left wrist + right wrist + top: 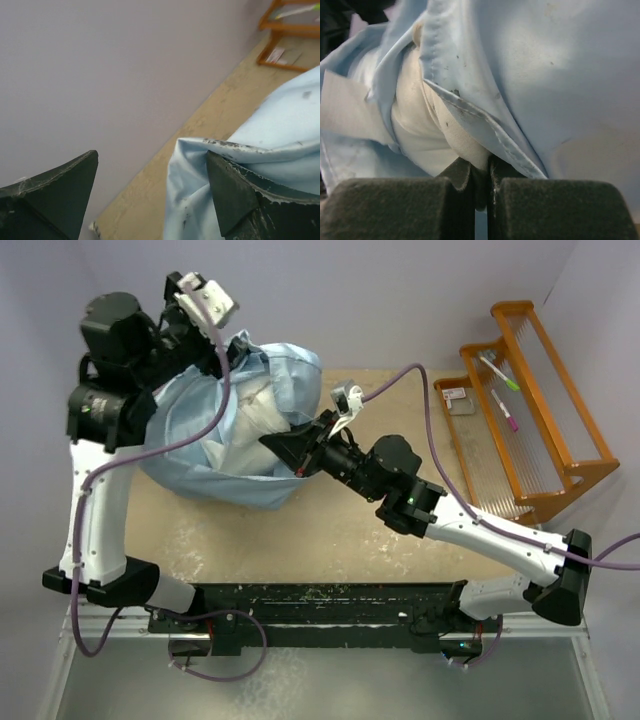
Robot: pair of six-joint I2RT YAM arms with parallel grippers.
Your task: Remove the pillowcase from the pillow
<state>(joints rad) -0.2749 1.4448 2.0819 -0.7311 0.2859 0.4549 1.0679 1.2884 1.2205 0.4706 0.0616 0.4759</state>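
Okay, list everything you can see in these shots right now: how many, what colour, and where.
pillowcase: 1, light blue, bunched at the table's far left, partly round the pillow
pillow: 1, off-white, showing at the pillowcase's opening
rack: 1, orange, stepped with clear panels, table's right side
pens: 2, white, one green-tipped, one pink-tipped, lying on the rack
small card: 1, white with a red mark, by the rack's lowest step
table: 1, tan top
left gripper: 1, black, open, pillowcase hem draped over one finger
right gripper: 1, black, shut, apparently pinching the pillow at the opening
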